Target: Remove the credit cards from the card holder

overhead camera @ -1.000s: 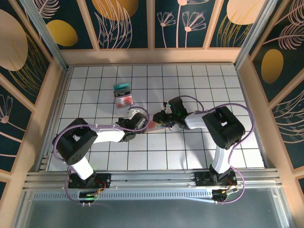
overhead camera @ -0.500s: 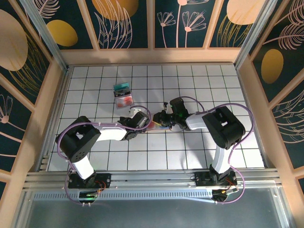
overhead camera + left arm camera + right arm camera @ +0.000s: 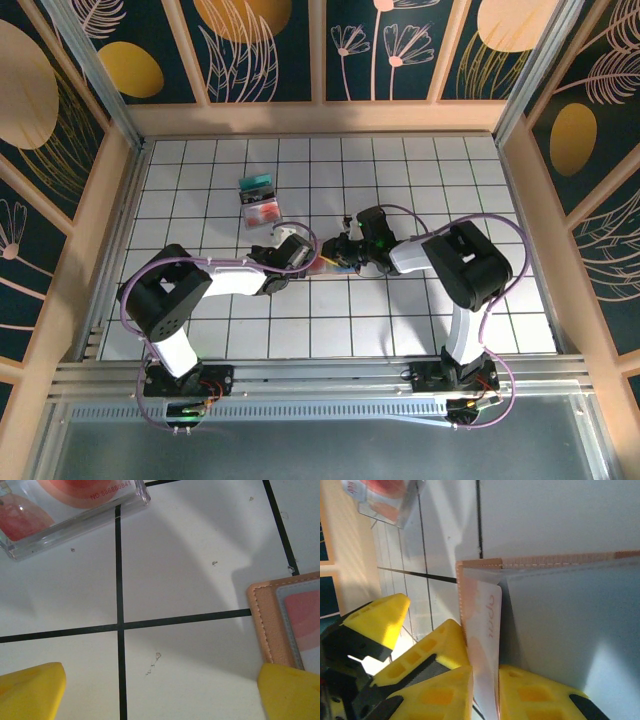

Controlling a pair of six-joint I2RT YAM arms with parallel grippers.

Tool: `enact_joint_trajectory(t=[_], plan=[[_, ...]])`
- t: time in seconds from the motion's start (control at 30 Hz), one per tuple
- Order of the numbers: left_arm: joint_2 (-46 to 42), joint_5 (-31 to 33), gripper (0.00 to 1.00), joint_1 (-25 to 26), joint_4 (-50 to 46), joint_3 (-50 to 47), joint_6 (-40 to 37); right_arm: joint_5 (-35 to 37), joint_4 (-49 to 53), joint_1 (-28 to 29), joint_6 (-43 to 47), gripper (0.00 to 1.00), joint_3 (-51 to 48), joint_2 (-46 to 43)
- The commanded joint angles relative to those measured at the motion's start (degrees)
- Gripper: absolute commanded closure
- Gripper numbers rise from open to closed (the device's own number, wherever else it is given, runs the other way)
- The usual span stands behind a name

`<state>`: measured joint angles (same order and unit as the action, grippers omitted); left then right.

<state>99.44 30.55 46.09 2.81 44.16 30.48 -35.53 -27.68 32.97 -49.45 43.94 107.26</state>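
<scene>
Teal-green plastic card, black card and red-and-white plastic card (image 3: 262,210) lie side by side, all but touching, on the far left part of the white tiled table (image 3: 400,320). All three are clear of the wallet, so that part of the job looks done. The left wrist view catches a corner of the red-and-white one, glossy and flat on the tiles.

Next to the right, the left gripper (image 3: 160,692) hangs low over bare tile with its yellow fingertips spread wide and nothing between them. One tip sits just beside the near corner of the pinkish-brown folding card holder (image 3: 265,625).

The holder lies near the middle of the table, between the two arms. It is opened up, with its stitched edge and grey-blue lining showing in the right wrist view. A white-and-pink card (image 3: 482,630) stands in the fold against the lining, and it is hard to tell how far it has come out of its pocket.

On the far right, the right gripper (image 3: 485,695) has its two yellow fingers closing on the lower edge of that card.

The count is four cards in sight, three out and one between the fingers at the holder, plus one holder. What is left, by the look of it, is to draw this card free. Whether more cards hide inside cannot be told.
</scene>
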Motion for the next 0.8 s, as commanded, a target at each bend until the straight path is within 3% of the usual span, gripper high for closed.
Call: enact_joint_trajectory(t=[0.0,0.3,0.77], plan=[[2.0,-2.7,0.01,0.5,-1.0,1.0,-0.7,-2.6,-0.9,1.3,0.6,0.8,1.9,1.0],[3.4,-2.2,0.01,0.4,-3.1,2.4,-0.3,-7.4,-10.2,0.0,-3.2,0.8,-1.8,-1.6],[3.8,-1.6,0.01,0.4,-4.2,2.4,0.1,-7.6,-11.7,-1.3,-3.9,0.83,-4.0,-4.0]])
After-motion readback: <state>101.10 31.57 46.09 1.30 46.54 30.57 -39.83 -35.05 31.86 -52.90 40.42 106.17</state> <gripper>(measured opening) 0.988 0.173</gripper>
